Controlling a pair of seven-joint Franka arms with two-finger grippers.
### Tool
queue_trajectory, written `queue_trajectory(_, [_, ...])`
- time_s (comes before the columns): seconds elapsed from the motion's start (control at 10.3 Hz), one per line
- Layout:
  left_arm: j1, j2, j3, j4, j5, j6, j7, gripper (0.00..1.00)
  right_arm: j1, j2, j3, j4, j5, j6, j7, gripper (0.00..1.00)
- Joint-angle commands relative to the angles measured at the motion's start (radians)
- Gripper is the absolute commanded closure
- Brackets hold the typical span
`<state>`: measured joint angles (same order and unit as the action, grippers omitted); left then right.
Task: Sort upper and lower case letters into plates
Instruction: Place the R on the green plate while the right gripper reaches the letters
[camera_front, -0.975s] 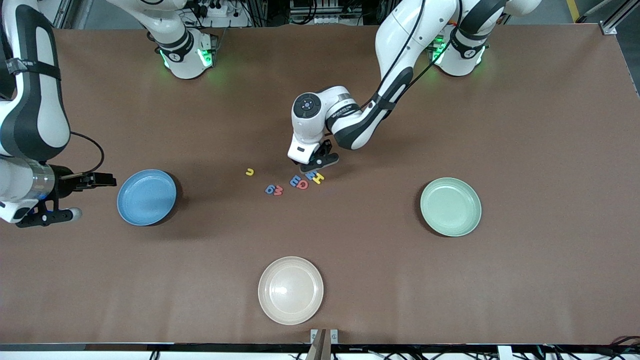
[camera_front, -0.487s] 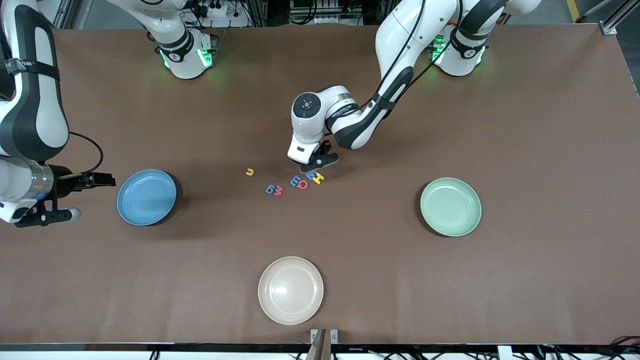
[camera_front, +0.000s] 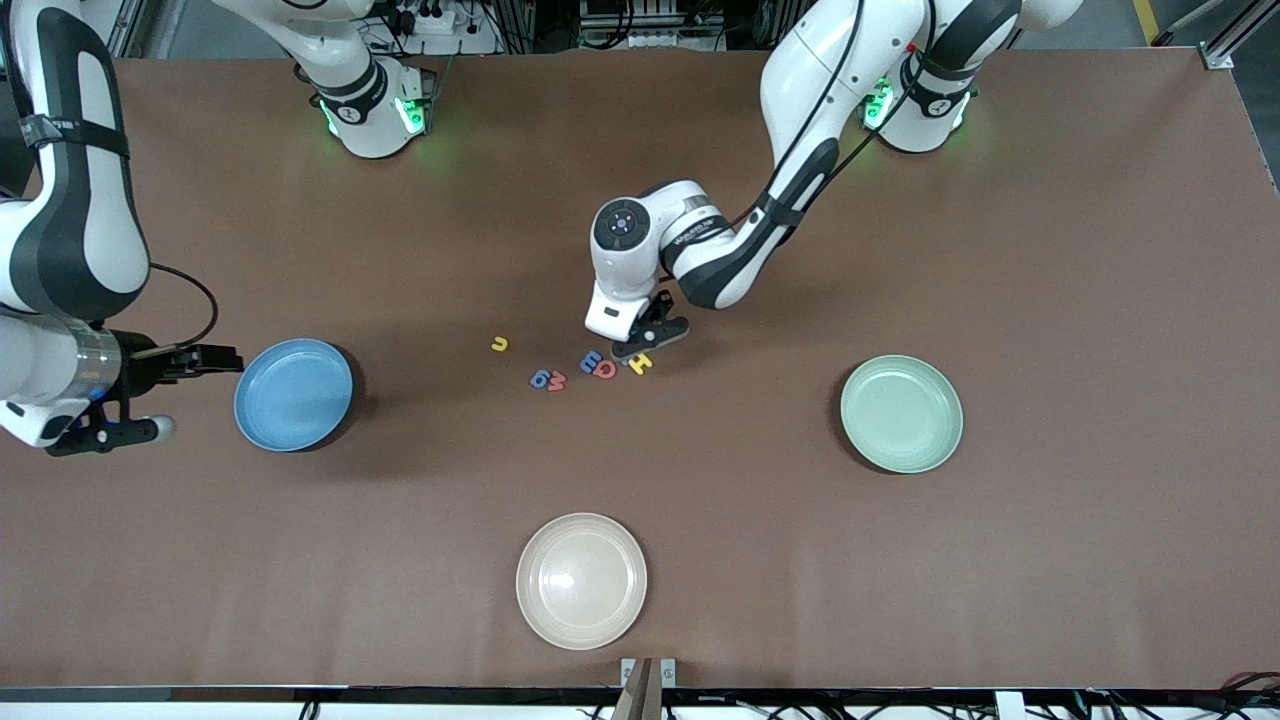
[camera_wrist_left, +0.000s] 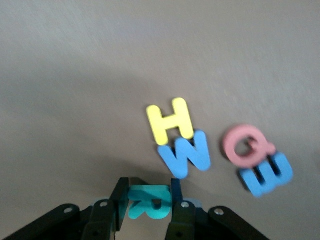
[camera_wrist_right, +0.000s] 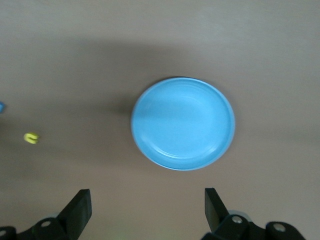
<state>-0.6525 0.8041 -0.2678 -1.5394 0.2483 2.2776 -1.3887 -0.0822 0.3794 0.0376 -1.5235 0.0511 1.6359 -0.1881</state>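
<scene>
My left gripper (camera_front: 640, 347) is shut on a teal letter R (camera_wrist_left: 150, 202), pinched flat between both fingers low over the middle of the table. Beside it lie a yellow H (camera_wrist_left: 170, 120), a blue W (camera_wrist_left: 185, 156), a red Q (camera_wrist_left: 245, 146) and a blue letter (camera_wrist_left: 265, 173). The front view also shows a blue and a red letter (camera_front: 548, 380) side by side and a lone yellow u (camera_front: 499, 344). The sky-blue plate (camera_front: 293, 394) and the mint plate (camera_front: 901, 413) hold nothing. My right gripper (camera_front: 215, 358) waits open beside the blue plate (camera_wrist_right: 183, 123).
A cream-white plate (camera_front: 581, 580) sits nearer the front camera, below the letter cluster. Brown tabletop (camera_front: 1050, 250) stretches between the cluster and each plate. The left arm's wrist (camera_front: 700, 250) hangs over the table just above the letters.
The left gripper's fingers closed on the teal R, and its hand shifted slightly toward the left arm's end of the table. The right arm barely moved.
</scene>
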Motion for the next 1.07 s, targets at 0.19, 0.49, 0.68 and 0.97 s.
queue_trajectory(0.19, [0.079,-0.069,-0.028,-0.007,-0.024,-0.121,0.127,0.77,0.192,0.051,0.004,0.017,0.052,0.077,0.361,0.0])
queue_trajectory(0.49, [0.184,-0.127,-0.028,-0.016,-0.047,-0.225,0.407,0.77,0.295,0.085,0.004,0.017,0.1,0.114,0.47,0.0])
queue_trajectory(0.68, [0.298,-0.149,-0.027,-0.024,-0.053,-0.289,0.644,0.77,0.37,0.105,0.002,0.013,0.167,0.166,0.559,0.0])
queue_trajectory(0.97, [0.477,-0.16,-0.027,-0.051,-0.052,-0.309,0.989,0.77,0.461,0.141,0.001,0.012,0.159,0.231,0.683,0.0])
